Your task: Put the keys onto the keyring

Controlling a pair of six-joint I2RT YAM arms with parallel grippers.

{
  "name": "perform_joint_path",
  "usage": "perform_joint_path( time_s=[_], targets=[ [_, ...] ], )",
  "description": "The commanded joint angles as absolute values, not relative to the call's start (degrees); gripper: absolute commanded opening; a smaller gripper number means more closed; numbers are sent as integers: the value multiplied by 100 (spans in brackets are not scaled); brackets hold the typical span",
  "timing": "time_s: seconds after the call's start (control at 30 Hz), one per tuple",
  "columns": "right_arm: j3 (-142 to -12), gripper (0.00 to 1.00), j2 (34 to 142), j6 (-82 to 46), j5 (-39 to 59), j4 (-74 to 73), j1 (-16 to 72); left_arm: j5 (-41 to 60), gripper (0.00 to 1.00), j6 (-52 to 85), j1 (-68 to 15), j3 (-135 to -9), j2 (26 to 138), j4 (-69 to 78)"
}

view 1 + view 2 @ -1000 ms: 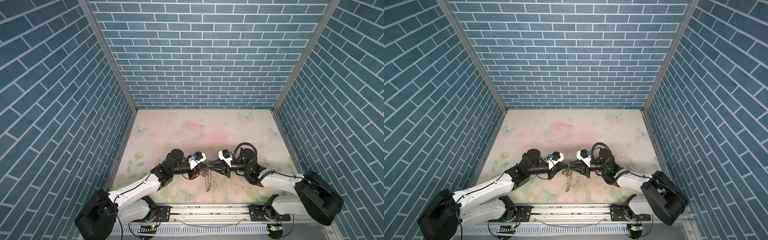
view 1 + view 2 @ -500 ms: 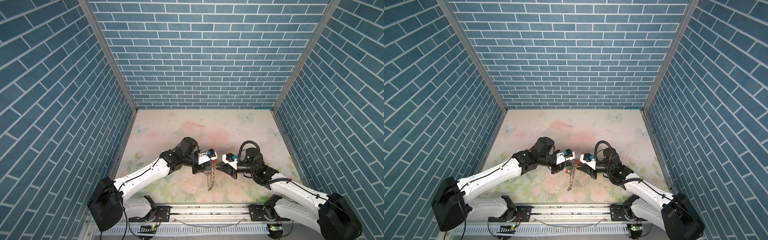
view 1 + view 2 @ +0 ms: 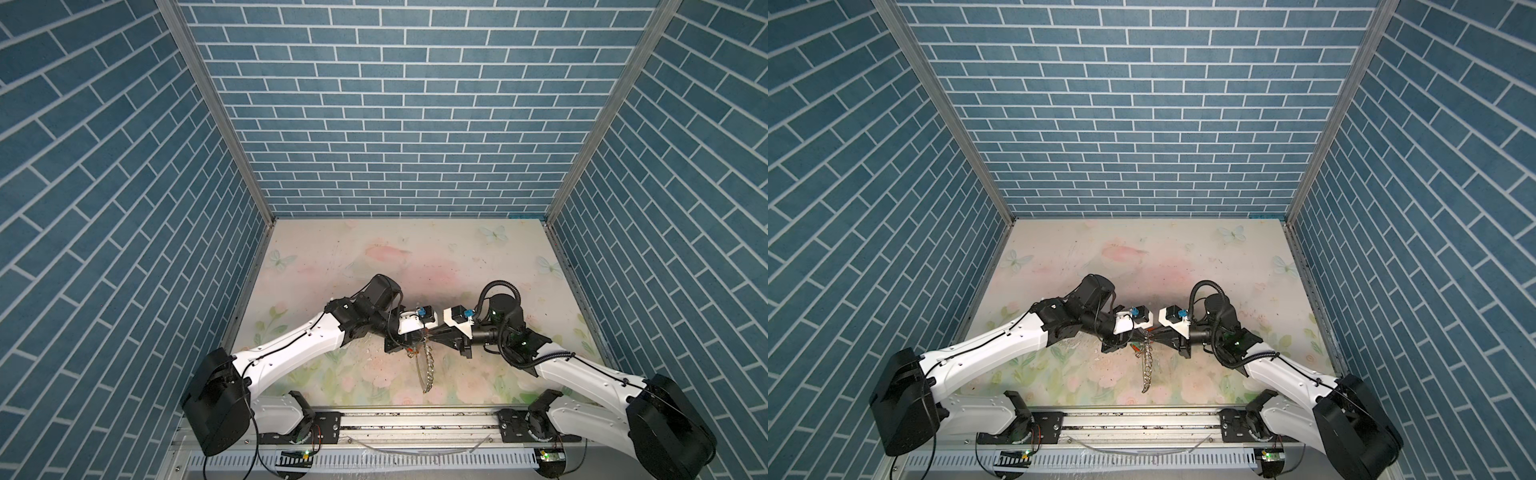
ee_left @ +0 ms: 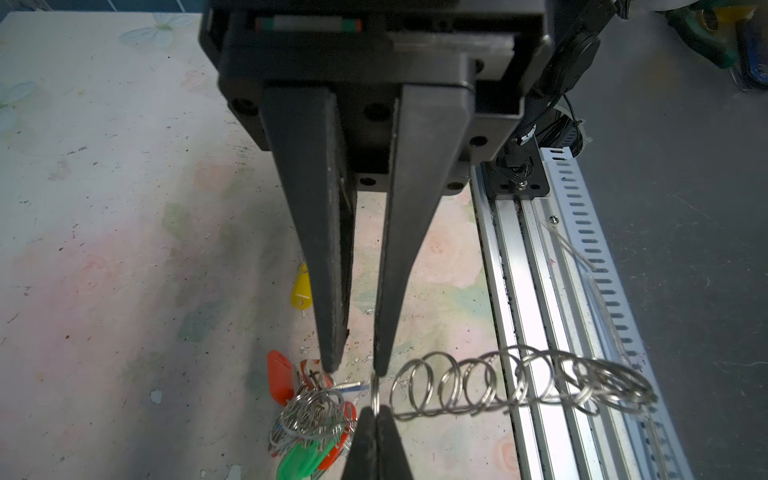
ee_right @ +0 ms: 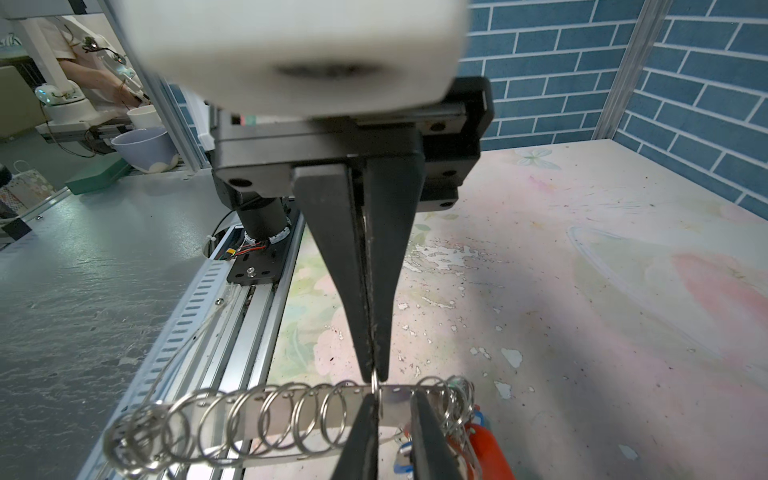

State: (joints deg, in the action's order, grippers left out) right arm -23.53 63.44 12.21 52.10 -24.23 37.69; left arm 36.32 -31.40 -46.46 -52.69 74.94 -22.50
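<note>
The left gripper [image 4: 354, 368] and right gripper [image 5: 374, 374] meet tip to tip above the near middle of the table [image 3: 415, 257]. Only the left is clamped on the keyring [image 5: 249, 415], which reaches from their tips toward the rail [image 3: 415, 419] and, with the bunch [image 4: 307, 415] of tagged keys at the left tips, bars any way between them. The yellow key [image 4: 301, 289] lies on the table beneath the left gripper with bare surface beside it, and the far half lies open up to the walls [image 3: 395, 124].
</note>
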Motion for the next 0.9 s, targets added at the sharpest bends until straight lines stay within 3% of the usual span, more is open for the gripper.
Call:
perform_joint_path(
  time_s=[0.0,0.33,0.6,0.7,0.8,0.87],
  targets=[
    [-2403,16,6437,1195,5489,-2593,3762,3809,0,-3217,-4684,-5432,7483,-2215],
    [-2469,15,6686,1158,5566,-2555,3854,3787,0,-3225,-4685,-5388,7475,-2162],
    [-2575,0,6860,1108,5505,-2575,3929,3858,0,-3182,-4685,-5336,7466,-2052],
    [-2500,0,6830,918,5367,-2755,3923,3719,0,-3031,-4682,-5212,7378,-1835],
    [-2221,0,6873,262,5209,-3671,3789,3568,7,-2755,-4659,-4872,7109,-1308],
    [-2011,0,7036,-170,5216,-4484,3680,3432,18,-2412,-4597,-4548,6837,-735]
  ],
)
